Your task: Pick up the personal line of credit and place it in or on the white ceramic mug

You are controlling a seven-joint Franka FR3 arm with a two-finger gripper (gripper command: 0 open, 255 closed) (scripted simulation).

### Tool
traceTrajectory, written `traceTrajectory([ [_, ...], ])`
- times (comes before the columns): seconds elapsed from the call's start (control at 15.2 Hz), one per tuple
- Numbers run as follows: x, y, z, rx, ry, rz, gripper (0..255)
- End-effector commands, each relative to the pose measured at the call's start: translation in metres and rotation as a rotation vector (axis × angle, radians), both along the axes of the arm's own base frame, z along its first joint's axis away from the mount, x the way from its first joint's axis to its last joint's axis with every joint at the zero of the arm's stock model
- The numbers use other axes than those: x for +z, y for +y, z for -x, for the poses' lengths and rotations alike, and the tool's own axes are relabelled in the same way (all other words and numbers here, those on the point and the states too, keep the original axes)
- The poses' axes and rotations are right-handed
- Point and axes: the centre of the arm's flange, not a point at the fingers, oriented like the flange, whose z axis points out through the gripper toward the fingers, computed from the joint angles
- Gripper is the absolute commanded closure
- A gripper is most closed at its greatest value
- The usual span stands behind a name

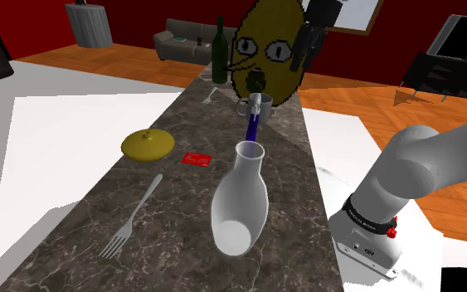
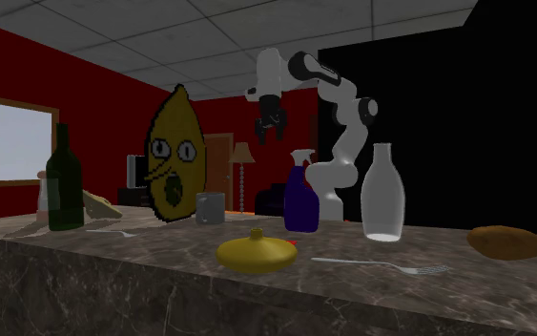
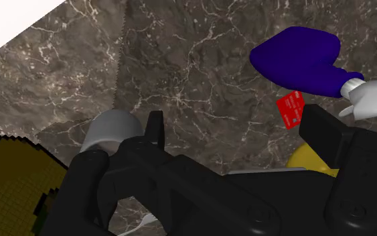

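The credit card is a small red card [image 1: 197, 159] lying flat on the dark marble counter [image 1: 173, 240], next to a yellow domed thing [image 1: 148, 143]. In the wrist view the red card [image 3: 291, 109] lies near the right finger, beside a blue spray bottle [image 3: 297, 57]. The mug [image 1: 257, 105] looks grey and stands upright behind the spray bottle [image 1: 253, 123], in front of a lemon-faced figure [image 1: 265, 50]. My gripper [image 1: 308, 51] hangs high above the counter's far end, open and holding nothing. It is well above the mug [image 2: 210, 207] in the second exterior view, gripper [image 2: 271, 128] pointing down.
A tall white bottle [image 1: 241, 201] stands mid-counter between the stand and the card. A fork [image 1: 132, 217] lies near the front, a green wine bottle [image 1: 220, 50] at the far end. A brown lump [image 2: 506, 241] rests on the counter at the second exterior view's right.
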Motion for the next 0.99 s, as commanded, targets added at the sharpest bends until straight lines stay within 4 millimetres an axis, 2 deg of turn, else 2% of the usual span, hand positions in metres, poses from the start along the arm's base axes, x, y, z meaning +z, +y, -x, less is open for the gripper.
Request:
traceTrajectory([
  [0.0, 0.0, 0.0, 0.0, 0.0, 0.0, 0.0, 0],
  [0.46, -0.043, 0.071, -0.08, 0.132, 0.142, 0.078, 0],
  [0.92, -0.102, 0.148, -0.143, 0.264, 0.283, 0.156, 0],
])
